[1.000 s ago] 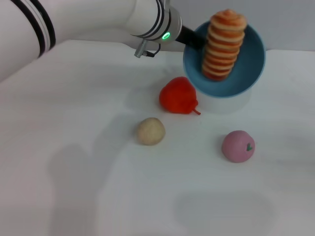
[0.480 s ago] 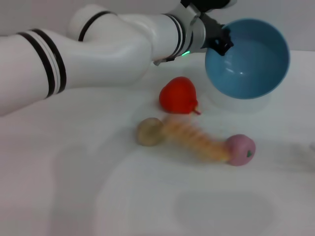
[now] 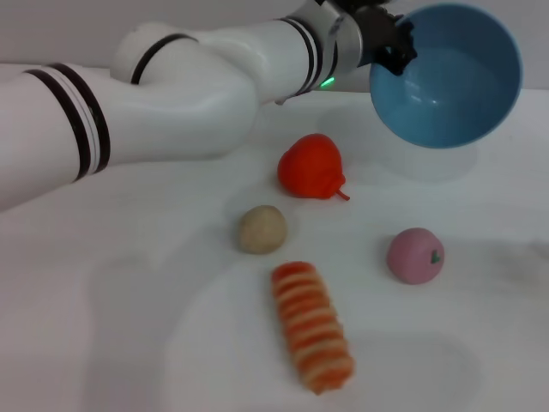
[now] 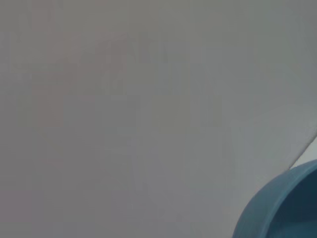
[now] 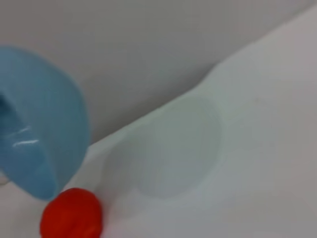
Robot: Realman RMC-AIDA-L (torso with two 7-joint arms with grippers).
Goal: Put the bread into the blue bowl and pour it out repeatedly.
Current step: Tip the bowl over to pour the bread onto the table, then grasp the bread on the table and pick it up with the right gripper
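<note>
Bread (image 3: 312, 338) is lying on the white table (image 3: 129, 326), near the front edge of the head view and well apart from the blue bowl (image 3: 446, 75) — so the pour is done and the loaf is waiting to be picked up. The left gripper (image 3: 383, 36) is holding the bowl in the air by its rim, fingers clamped on the edge, with the bowl tipped so its empty inside is facing forward. The right gripper is not showing in any view, so its fingers cannot be judged.

Three other toys are sitting between bowl and loaf — a red pepper-like fruit (image 3: 310, 166), a beige ball (image 3: 262, 229) and a pink fruit (image 3: 415, 255). The likely trouble is a descending bowl or a reaching arm knocking one of them and sending it rolling. The ridged, rounded loaf is also looking prone to slipping or rolling under an off-centre pinch.
</note>
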